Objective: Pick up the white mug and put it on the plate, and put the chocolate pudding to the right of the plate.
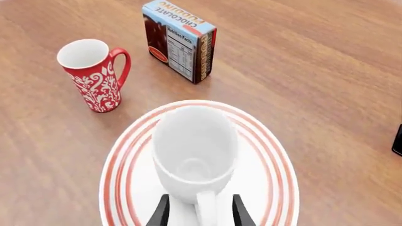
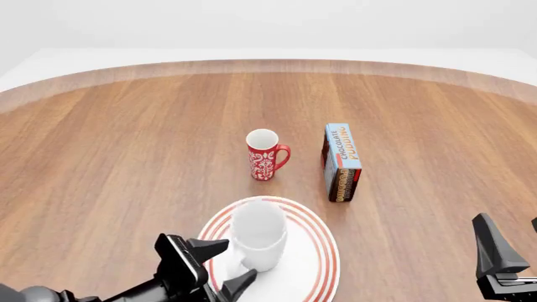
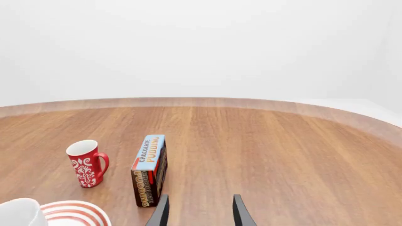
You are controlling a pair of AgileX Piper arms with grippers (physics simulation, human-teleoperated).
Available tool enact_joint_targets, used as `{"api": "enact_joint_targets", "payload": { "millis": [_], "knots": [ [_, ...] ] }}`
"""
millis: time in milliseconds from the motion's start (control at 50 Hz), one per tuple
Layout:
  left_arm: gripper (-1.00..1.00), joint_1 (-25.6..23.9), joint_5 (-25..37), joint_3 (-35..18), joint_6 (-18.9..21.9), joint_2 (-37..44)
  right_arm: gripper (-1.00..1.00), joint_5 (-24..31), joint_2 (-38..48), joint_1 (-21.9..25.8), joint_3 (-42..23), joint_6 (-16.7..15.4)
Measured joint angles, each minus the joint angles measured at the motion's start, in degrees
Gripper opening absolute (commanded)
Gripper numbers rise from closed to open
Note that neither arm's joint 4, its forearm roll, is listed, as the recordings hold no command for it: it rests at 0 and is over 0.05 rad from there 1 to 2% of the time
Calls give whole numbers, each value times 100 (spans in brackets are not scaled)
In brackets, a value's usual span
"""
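The white mug (image 2: 258, 231) stands upright on the plate (image 2: 321, 251), its handle toward the front. My left gripper (image 1: 199, 198) is open, one finger on each side of the handle without clamping it; in the front view the left gripper (image 2: 225, 264) sits at the plate's front left. The chocolate pudding (image 2: 343, 162) box stands on its long edge on the table, behind and a little to the right of the plate. My right gripper (image 3: 199, 201) is open and holds nothing; it hovers at the front right (image 2: 514, 244), well short of the box (image 3: 149, 172).
A red mug with a white floral pattern (image 2: 265, 155) stands upright behind the plate, left of the pudding box. The round wooden table's far edge (image 2: 268, 63) curves across the back.
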Motion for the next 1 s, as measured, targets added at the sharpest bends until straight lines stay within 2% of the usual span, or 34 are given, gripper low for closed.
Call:
{"api": "enact_joint_targets", "payload": {
  "millis": [360, 600, 760, 1000],
  "knots": [
    [100, 1, 40, 5, -32, -28, 100, 0, 0, 0, 0, -1],
    [100, 43, 238, 82, -47, -359, 100, 1, 0, 0, 0, -2],
    [100, 62, 545, 160, -50, -831, 100, 0, 0, 1, 0, -2],
    [100, 74, 1386, 261, 0, -2062, 100, 1, 0, -1, 0, -2]
  ]
}}
